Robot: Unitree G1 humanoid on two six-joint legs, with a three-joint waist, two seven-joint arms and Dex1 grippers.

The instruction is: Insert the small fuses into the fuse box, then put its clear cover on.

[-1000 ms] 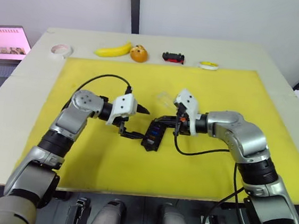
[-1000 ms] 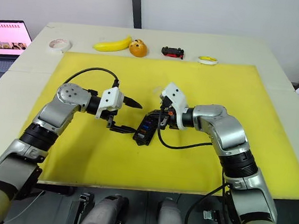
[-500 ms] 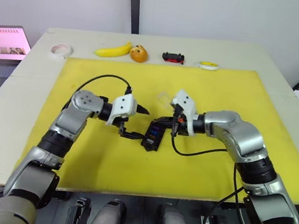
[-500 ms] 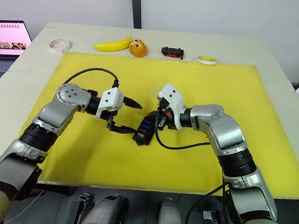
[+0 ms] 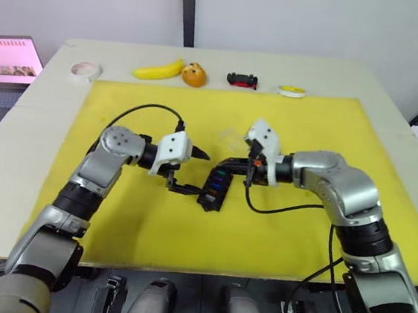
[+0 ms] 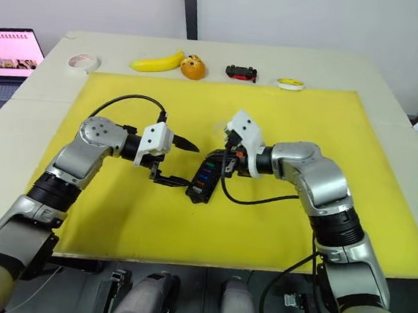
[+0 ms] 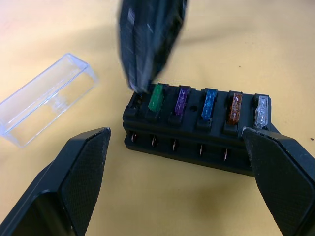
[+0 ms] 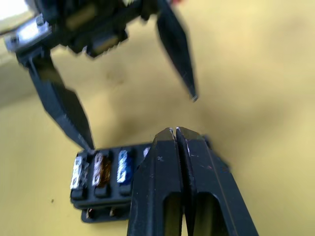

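Note:
The black fuse box (image 5: 214, 188) lies on the yellow mat, angled, between my two grippers. In the left wrist view its near row holds green (image 7: 156, 97), purple (image 7: 181, 100), blue (image 7: 208, 103), orange-brown (image 7: 236, 106) and grey (image 7: 261, 110) fuses. My right gripper (image 8: 176, 132) is shut, its tip down at the end slot beside the green fuse; nothing shows between its fingers. My left gripper (image 5: 197, 173) is open, one finger at the box's near end, the other clear to the left of its far end. The clear cover (image 7: 47, 100) lies on the mat just beyond the box.
Along the table's far edge sit a banana (image 5: 158, 69), an orange fruit-like object (image 5: 194, 75), a small black-and-red toy car (image 5: 242, 79), a yellow-and-white roll (image 5: 292, 91) and a tape roll (image 5: 85, 71). A laptop (image 5: 6, 60) stands off the table's left side.
My right wrist has risen slightly, its tip still at the box's far end. The left arm and the box have not moved.

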